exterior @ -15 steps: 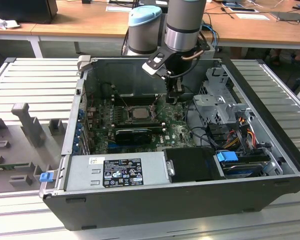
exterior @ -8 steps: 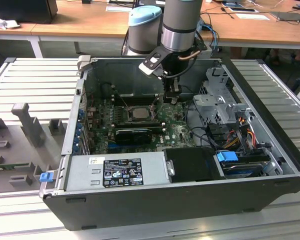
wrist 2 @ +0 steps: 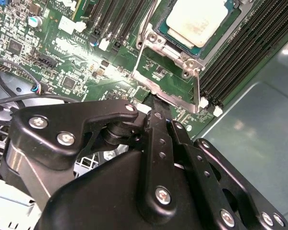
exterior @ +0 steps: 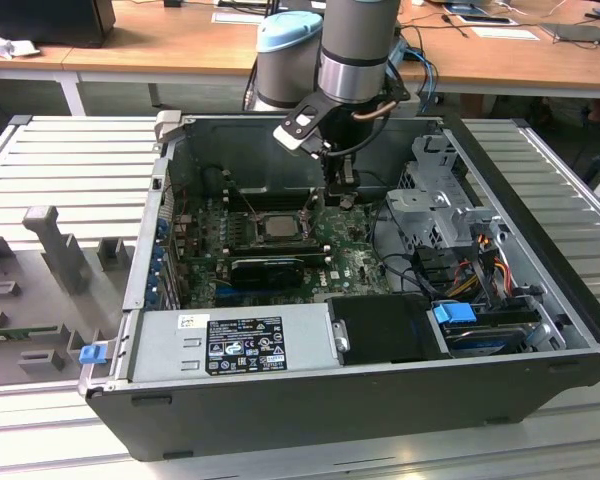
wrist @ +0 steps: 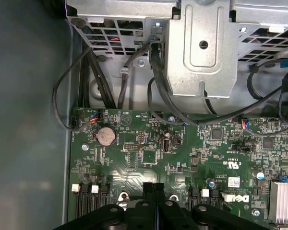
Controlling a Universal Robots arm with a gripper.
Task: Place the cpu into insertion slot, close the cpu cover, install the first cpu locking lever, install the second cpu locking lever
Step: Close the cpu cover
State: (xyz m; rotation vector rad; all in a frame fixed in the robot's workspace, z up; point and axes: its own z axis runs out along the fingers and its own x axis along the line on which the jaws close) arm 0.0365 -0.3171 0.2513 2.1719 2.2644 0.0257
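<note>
A: Two fingers (wrist: 148,194) on the tool (wrist: 154,186) — spread or not?
B: Pressed together, low inside the computer case (exterior: 310,415) over the green board (wrist: 192,158).
A: And the chip (wrist 2: 197,21)?
B: Seated flat in the socket (exterior: 296,230), pale face up, to the exterior view's left of the tool.
A: Cover (wrist 2: 198,84)?
B: Standing open, tilted up off the socket, bare board showing through its window. Tool tip just beside its free edge — touching or not, cannot tell.

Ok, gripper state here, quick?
Gripper: closed, fingers together, tips at the edge of the open cpu cover; whether they pinch it cannot be told.
</note>
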